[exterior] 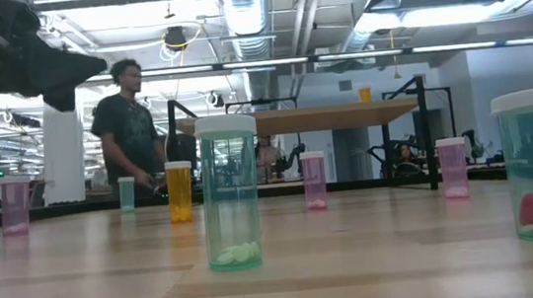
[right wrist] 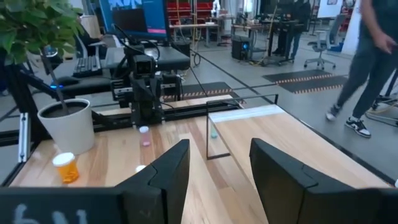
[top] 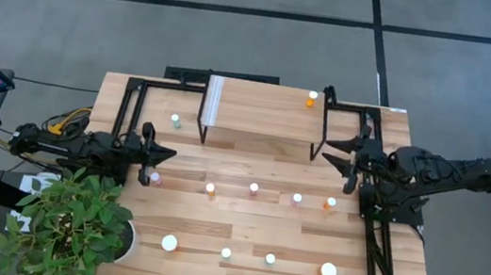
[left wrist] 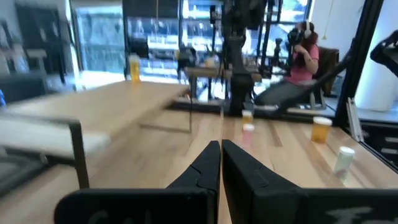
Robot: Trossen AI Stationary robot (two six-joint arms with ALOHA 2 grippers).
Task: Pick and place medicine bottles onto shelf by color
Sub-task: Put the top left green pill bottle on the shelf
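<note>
Green bottle [exterior: 230,192]: upright on the bench [top: 244,223], closest to the low camera.
Left fingers [left wrist: 219,163]: pressed together, empty, raised well above the table.
Right fingers [right wrist: 214,165]: spread apart, empty, shelf [top: 258,113] ahead of them.
Orange bottle [top: 311,99]: standing on the shelf's corner.

Left pincer [left wrist: 220,163] closed — empty, right pincer [right wrist: 219,163] open, both arms raised.

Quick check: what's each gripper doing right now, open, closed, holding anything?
Left gripper: closed, holding nothing, at the table's left side.
Right gripper: open, empty, beside the shelf.
</note>
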